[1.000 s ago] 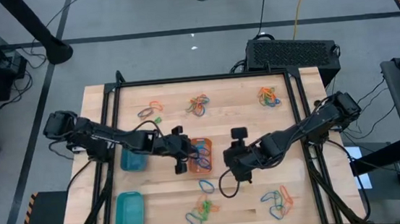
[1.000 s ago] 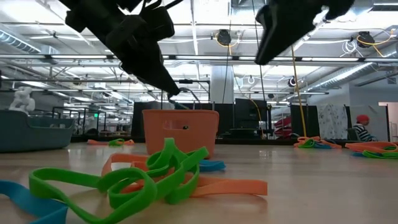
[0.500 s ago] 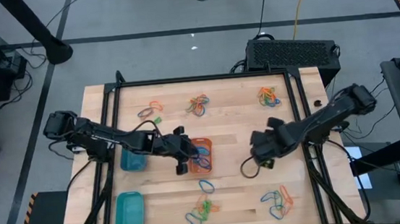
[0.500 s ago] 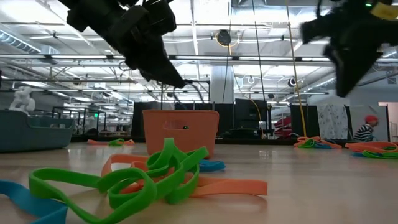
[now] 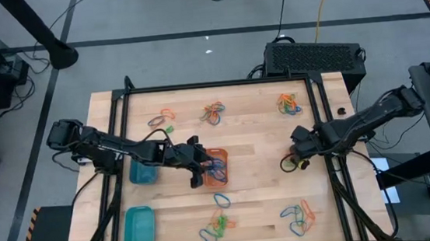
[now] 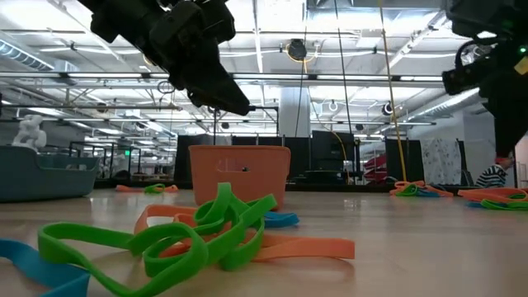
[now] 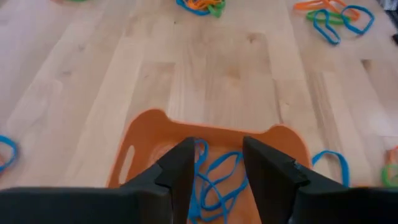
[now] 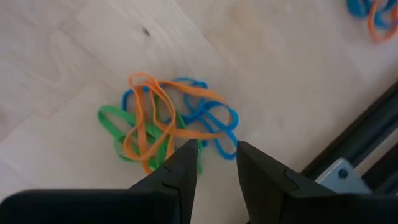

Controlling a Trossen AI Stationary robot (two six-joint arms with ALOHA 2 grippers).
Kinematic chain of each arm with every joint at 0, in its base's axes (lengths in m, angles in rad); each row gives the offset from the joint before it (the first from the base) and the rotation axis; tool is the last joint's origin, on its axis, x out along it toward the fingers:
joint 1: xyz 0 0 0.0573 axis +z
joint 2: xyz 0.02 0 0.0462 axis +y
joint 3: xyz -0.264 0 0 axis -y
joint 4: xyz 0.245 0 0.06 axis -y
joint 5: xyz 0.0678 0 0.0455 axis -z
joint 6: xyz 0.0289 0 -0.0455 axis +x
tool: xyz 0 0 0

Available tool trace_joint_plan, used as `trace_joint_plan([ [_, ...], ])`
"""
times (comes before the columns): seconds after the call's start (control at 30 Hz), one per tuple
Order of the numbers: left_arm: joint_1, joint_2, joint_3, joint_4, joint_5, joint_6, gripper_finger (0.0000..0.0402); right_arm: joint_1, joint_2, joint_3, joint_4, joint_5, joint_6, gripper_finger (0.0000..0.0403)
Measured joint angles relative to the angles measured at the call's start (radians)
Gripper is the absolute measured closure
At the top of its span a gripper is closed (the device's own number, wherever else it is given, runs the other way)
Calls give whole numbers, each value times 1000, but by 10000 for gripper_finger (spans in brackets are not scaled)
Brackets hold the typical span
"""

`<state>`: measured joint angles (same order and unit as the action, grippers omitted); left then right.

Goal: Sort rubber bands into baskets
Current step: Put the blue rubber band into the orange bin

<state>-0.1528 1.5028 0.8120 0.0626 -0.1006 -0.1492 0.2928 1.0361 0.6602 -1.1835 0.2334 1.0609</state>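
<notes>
Wooden table (image 5: 248, 145), left pincer (image 7: 214, 165) parted over orange basket (image 7: 146, 134), right pincer (image 8: 211, 162) parted, empty.

a pale wooden counter (image 5: 255, 132) stands on grey floor (image 5: 151, 17); beyond it, a hall with bright ceiling lights (image 6: 272, 33).

The right tool (image 5: 299, 149) has swung from mid-table to the right edge; the left tool (image 5: 203, 166) opened.

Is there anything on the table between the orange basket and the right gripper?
Yes. The wood between the orange basket and the right gripper is bare up to a pile of orange, green and blue rubber bands at and under the gripper.
</notes>
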Motion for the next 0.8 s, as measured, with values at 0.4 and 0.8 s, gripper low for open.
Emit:
trace_joint_plan([
  [0.4, -58, 0, 0, 7, 11, -27, 256, -49, 26, -22, -6, 2, -19, 298],
  [0.8, -85, 0, 0, 12, -16, 8, 256, -97, 93, -22, 26, -26, -336, 298],
])
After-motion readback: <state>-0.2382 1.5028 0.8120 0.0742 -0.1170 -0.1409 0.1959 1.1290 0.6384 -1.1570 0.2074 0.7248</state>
